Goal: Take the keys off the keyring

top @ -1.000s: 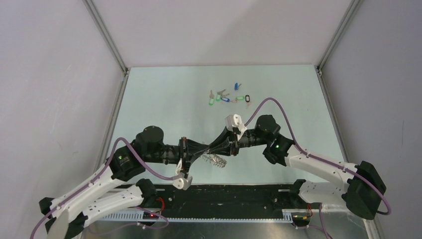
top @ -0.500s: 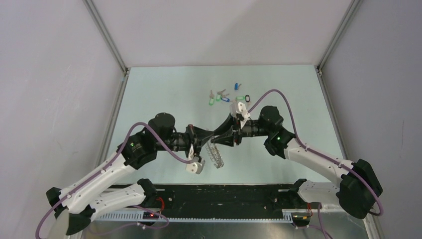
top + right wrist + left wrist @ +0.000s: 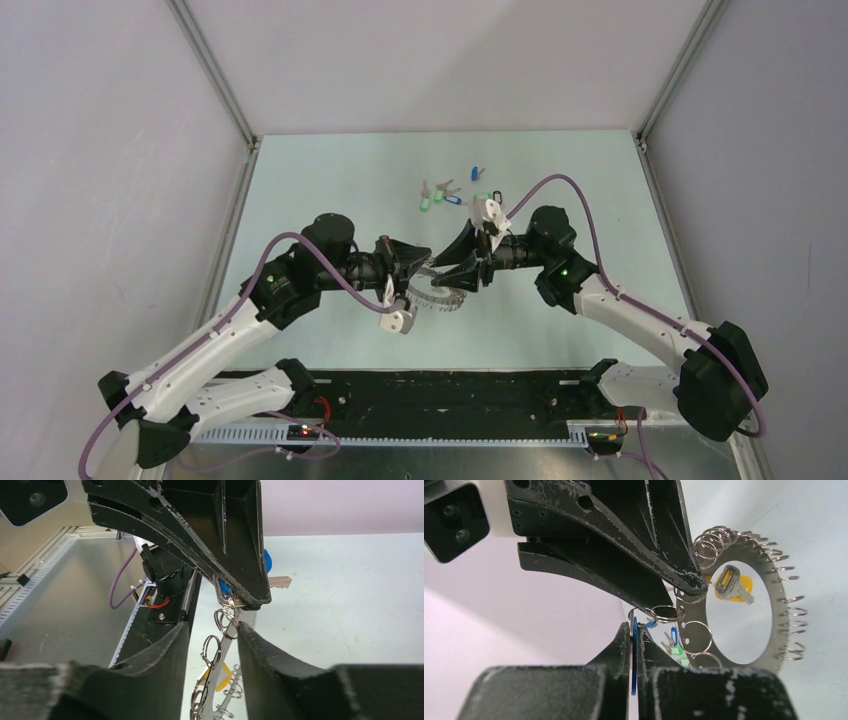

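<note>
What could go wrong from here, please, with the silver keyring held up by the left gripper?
The left gripper pinches only the thin blue plastic tag, so it might slip. The right gripper is still closing on the flat silver metal keyring at its rim; a tug could twist it away.

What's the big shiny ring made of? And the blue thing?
The keyring looks like metal: silvery, thin, with bright glints on its little wire loops. The blue tag looks like plastic, solid-coloured and smooth, though only its edge shows.
</note>
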{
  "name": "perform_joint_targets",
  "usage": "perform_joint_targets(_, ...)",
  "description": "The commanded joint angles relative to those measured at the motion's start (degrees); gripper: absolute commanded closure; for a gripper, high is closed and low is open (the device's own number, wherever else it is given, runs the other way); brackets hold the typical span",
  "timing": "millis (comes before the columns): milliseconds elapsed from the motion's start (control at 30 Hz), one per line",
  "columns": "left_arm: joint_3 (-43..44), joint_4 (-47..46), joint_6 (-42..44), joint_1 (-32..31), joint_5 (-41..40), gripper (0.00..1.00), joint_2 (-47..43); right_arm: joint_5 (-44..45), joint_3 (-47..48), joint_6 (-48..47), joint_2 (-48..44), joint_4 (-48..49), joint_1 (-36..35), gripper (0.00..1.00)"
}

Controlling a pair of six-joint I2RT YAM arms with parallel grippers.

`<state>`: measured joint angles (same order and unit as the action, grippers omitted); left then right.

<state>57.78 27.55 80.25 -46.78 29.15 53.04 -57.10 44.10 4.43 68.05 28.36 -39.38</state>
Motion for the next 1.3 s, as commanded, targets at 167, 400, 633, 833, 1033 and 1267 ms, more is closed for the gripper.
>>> perform_joint_targets(167,2.66,-3.41,1.35,0.5,2.57,1.0,-0.57,-2.49,2.25,3.56,0.33,5.7,1.35,0.63)
perform_joint_targets(400,2.19,-3.47,1.22,0.52,3.01,1.0,-1.21,-2.19,2.22,5.26,-0.05,6.39,1.49,0.99)
perform_joint_targets(633,2.13,-3.5,1.22,0.56,2.93,1.0,-1.56,0.51,2.21,8.26,-1.0,3.31,1.41,1.0)
perform_joint_targets(833,1.7,-3.82,1.48,0.55,2.44,1.0,-1.83,10.39,1.77,14.41,-2.84,-1.61,1.19,1.0)
perform_joint_targets(1033,0.53,-4.37,1.33,0.61,2.34,1.0,-2.18,21.06,-6.52,29.31,-5.55,11.49,1.06,1.0)
perform_joint_targets(1267,-0.36,-4.94,0.92,0.55,3.18,1.0,-2.28,34.26,-15.83,43.83,-7.62,28.92,0.54,1.0)
